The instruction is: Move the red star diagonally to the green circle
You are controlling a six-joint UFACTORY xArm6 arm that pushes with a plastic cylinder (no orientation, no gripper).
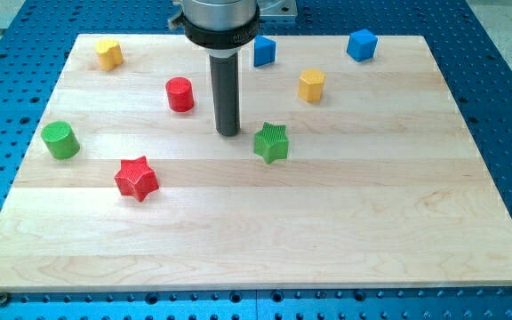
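Camera view: no pincer existed, only my tip (pixel 228 133), resting just beside the green star (pixel 272 143). The red star (pixel 136 178) lay at five o'clock of the green circle (pixel 60 140), apart. A careless approach risked nudging the green star.

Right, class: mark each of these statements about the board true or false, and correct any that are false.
1. My tip touches the red star. False: it stands apart from it, up and to the view's right, just left of the green star.
2. The green circle lies up and to the view's left of the red star. True.
3. There are two blue blocks, and, near the view's top. True.
4. The red cylinder sits at the view's bottom right. False: it sits in the upper half, left of my tip.
5. Two yellow blocks, and, are on the board. True.
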